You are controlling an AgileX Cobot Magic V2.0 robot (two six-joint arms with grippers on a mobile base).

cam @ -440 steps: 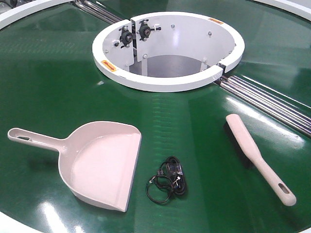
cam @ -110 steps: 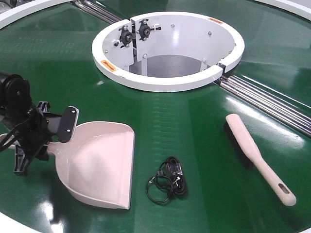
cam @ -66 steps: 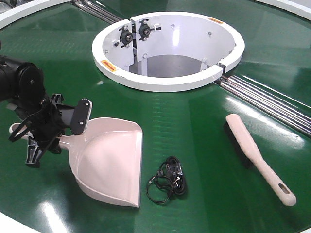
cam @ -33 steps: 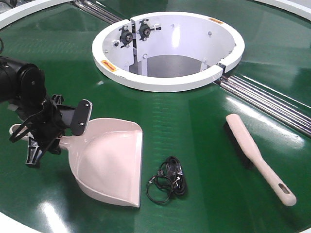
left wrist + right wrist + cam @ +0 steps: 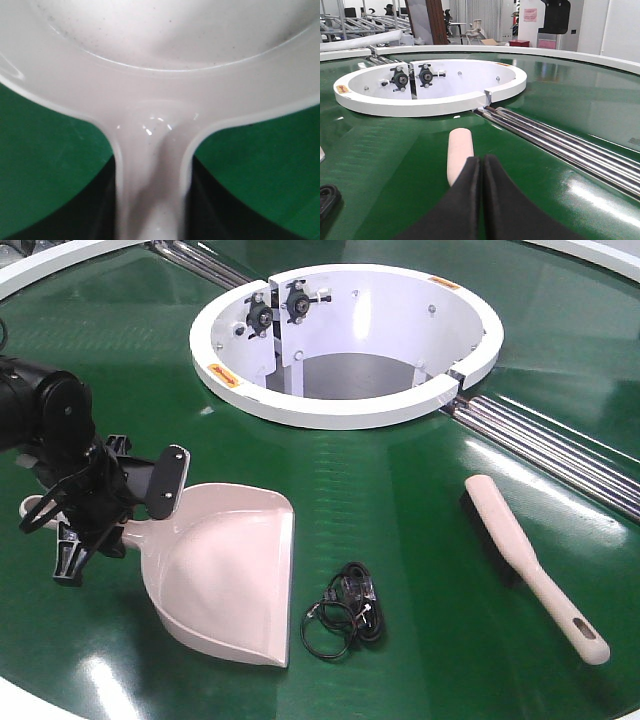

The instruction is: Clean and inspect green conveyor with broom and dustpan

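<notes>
The pale dustpan (image 5: 225,580) lies on the green conveyor (image 5: 400,500) at the front left. My left gripper (image 5: 115,522) is shut on its handle where the handle meets the scoop. In the left wrist view the dustpan (image 5: 165,50) fills the frame, and dark fingers (image 5: 102,200) flank the handle inside the left gripper (image 5: 152,200). The broom (image 5: 530,565) lies at the right, bristles down and handle end nearest me. My right gripper (image 5: 481,165) is shut and empty, on the near side of the broom (image 5: 459,150). It is out of the front view.
A black coiled cable bundle (image 5: 345,610) lies just right of the dustpan's front edge. The white ring hub (image 5: 340,410) stands at the centre back. Metal rollers (image 5: 560,450) run from it to the right, past the broom.
My left arm came in and took the dustpan's handle, then shifted and turned the pan to the right, toward the cable bundle. Nothing has moved in the last half second.
</notes>
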